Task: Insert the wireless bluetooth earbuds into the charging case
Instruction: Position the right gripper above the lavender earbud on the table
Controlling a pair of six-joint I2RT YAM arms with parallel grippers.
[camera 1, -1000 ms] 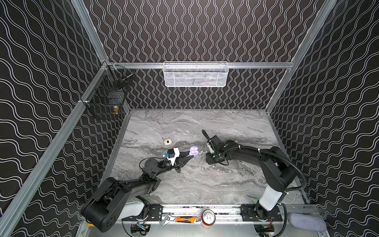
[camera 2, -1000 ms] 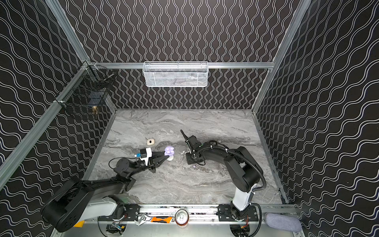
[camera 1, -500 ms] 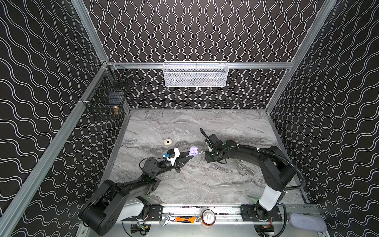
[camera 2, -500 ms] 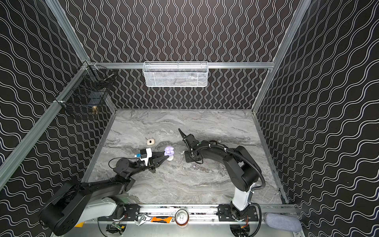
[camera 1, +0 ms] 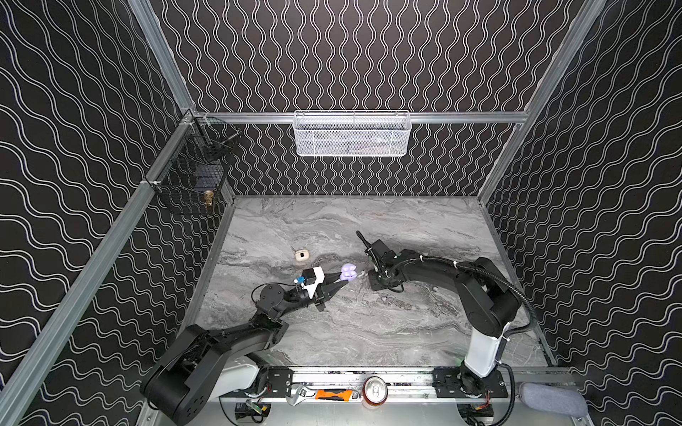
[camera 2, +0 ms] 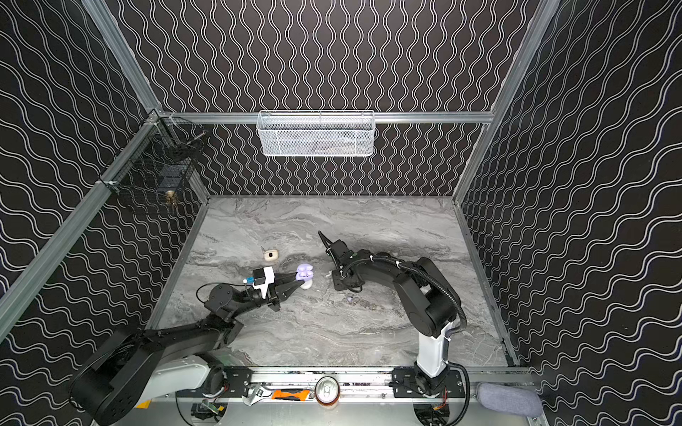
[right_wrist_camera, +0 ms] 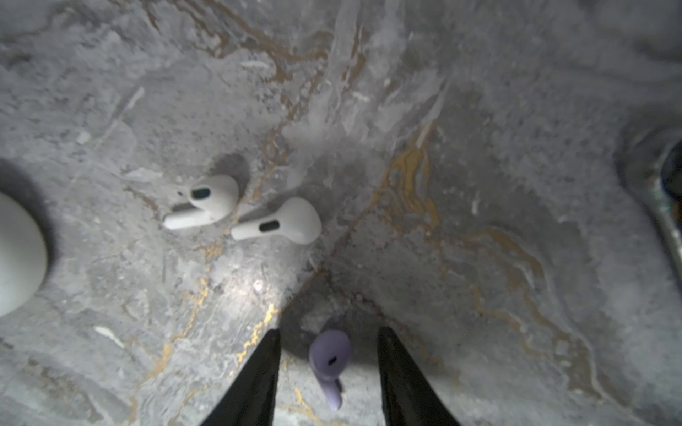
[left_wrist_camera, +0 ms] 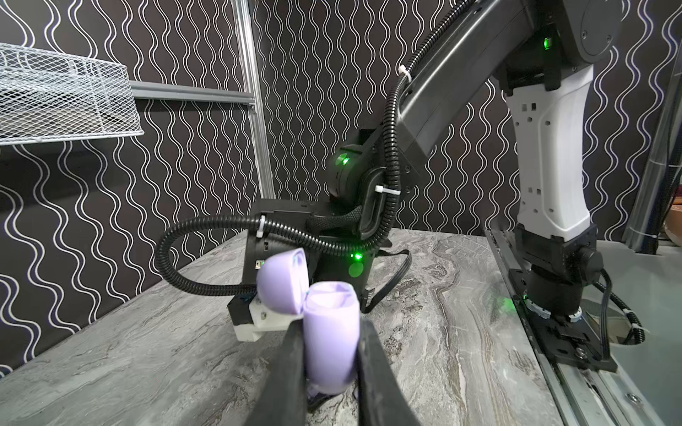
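Left tool pinching lilac case | right tool spread astride lilac earbud, seemingly untouched

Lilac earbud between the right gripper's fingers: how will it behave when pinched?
The lilac earbud looks smooth and rounded, so it may squirt out of the right gripper. Probably light: a one-sided touch could spin it on the marble table.

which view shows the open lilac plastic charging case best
Left wrist view: the lilac plastic charging case sits close, lid open, clamped in the left gripper. Both top views show only a small lilac shape. The right wrist view misses it.
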